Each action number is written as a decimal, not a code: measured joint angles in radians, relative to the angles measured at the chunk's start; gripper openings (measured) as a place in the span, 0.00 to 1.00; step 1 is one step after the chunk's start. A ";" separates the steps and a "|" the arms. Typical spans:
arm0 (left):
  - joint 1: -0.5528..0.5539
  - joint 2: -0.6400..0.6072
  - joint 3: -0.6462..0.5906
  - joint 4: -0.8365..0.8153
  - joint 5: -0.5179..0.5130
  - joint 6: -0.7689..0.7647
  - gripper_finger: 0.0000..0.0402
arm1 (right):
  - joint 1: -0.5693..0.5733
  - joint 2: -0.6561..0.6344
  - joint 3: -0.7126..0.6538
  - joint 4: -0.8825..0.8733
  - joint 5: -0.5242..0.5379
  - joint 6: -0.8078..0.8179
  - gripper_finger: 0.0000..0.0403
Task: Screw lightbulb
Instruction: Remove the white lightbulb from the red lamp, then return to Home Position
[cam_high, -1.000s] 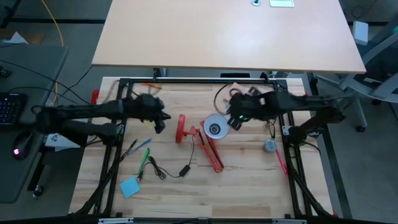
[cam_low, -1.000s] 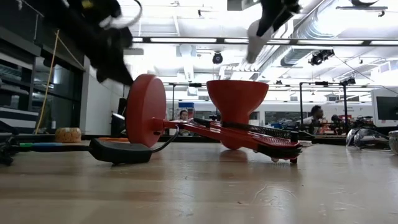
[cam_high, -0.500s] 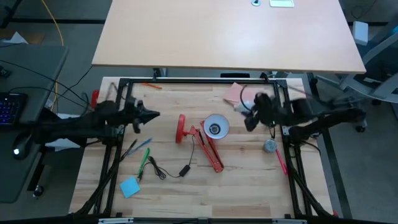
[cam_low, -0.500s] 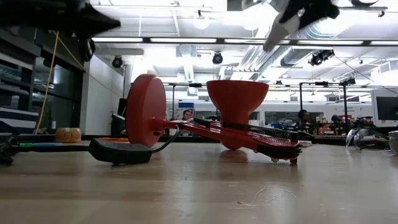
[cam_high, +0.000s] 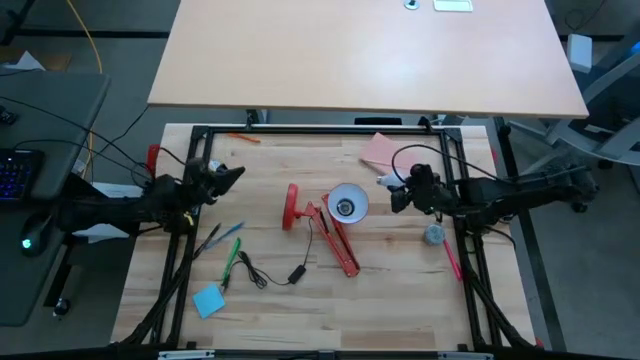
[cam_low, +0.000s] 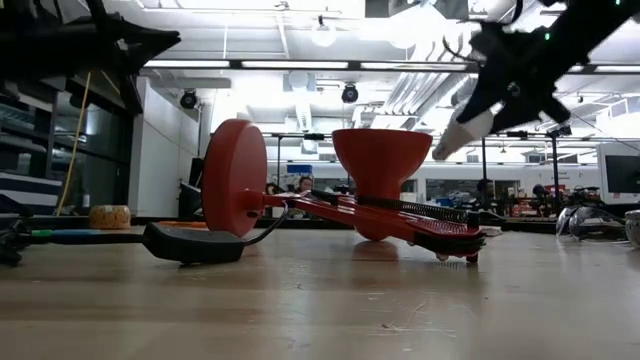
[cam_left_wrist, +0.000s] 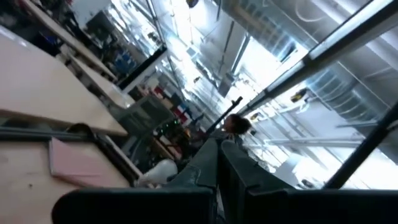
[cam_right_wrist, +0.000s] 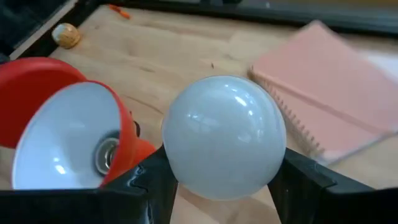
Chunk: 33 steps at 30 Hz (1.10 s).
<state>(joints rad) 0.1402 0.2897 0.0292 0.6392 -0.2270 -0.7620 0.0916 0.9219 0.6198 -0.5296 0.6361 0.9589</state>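
Note:
The white lightbulb (cam_right_wrist: 224, 137) sits between the fingers of my right gripper (cam_high: 397, 192), which is shut on it in the air just right of the red lamp's shade (cam_high: 347, 203). The red lamp lies on its side, with its round base (cam_high: 291, 205) on edge and its white-lined shade (cam_right_wrist: 68, 137) open upward, showing the socket (cam_right_wrist: 106, 155). In the low view the bulb (cam_low: 458, 135) slants down toward the shade (cam_low: 378, 170). My left gripper (cam_high: 232, 172) is shut and empty, in the air left of the lamp base. My right gripper pinches the bulb's round glass globe (cam_right_wrist: 180, 155) between its two fingers (cam_right_wrist: 298, 180), one on each side. The fingers slant down from the table's right side toward the lamp. The bulb is lifted clear of the table, its screw base pointing left toward the lamp.
A pink notebook (cam_high: 378, 150) lies at the far side, behind my right gripper. A grey round object (cam_high: 433, 235) and a red pen (cam_high: 452, 262) lie at the right. Green pens (cam_high: 232, 255), a blue pad (cam_high: 208, 300) and the lamp's black cord (cam_high: 298, 273) lie near the front left.
My right gripper has carried the bulb from over the shade toward the table's right edge, then come down with it. My left gripper has drawn back from the lamp base toward the table's left and far edges and has risen.

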 joint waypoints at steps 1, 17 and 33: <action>0.000 0.000 0.002 0.001 -0.010 0.004 0.00 | -0.012 -0.002 -0.018 0.016 -0.017 0.013 0.51; 0.000 0.000 0.006 -0.020 -0.124 0.088 0.00 | -0.110 0.034 -0.063 -0.010 -0.193 0.000 0.61; 0.000 -0.010 0.006 -0.098 -0.057 0.219 0.00 | -0.131 -0.092 -0.049 0.079 -0.331 -0.214 0.91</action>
<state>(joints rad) 0.1402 0.2795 0.0350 0.5410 -0.2836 -0.5431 -0.0391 0.8304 0.5710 -0.4504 0.3049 0.7453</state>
